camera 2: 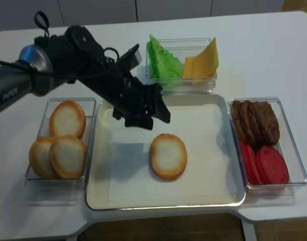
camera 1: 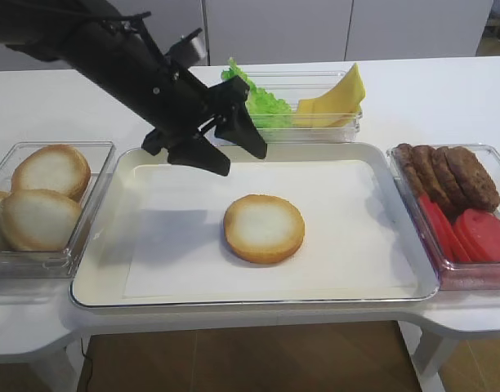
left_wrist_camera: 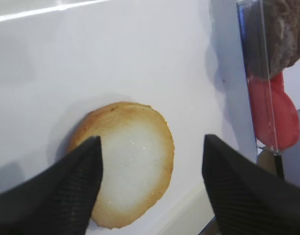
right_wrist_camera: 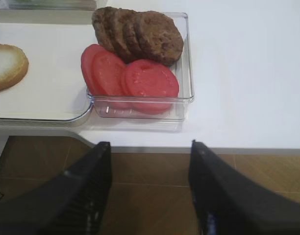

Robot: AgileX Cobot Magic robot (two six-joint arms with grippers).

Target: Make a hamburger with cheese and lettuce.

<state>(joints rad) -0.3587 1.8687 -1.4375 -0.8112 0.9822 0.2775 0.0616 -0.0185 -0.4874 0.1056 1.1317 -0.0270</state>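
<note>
The hamburger is one bun half [camera 1: 264, 229], cream face up, lying alone on the white paper in the metal tray [camera 1: 93, 253]. It also shows in the other high view [camera 2: 168, 156] and the left wrist view [left_wrist_camera: 125, 171]. My left gripper [camera 1: 240, 160] hangs open and empty above the tray, just behind and left of the bun, not touching it. The lettuce [camera 1: 262, 102] and cheese [camera 1: 336, 102] share a clear container behind the tray. My right gripper [right_wrist_camera: 150, 146] is open and empty, off the table's front edge over the floor, near the tomato box.
A clear box of spare bun halves [camera 1: 37, 204] stands left of the tray. A clear box right of it holds dark patties [camera 1: 446, 175] and red tomato slices [camera 1: 479, 237]. The table's front edge runs just below the tray.
</note>
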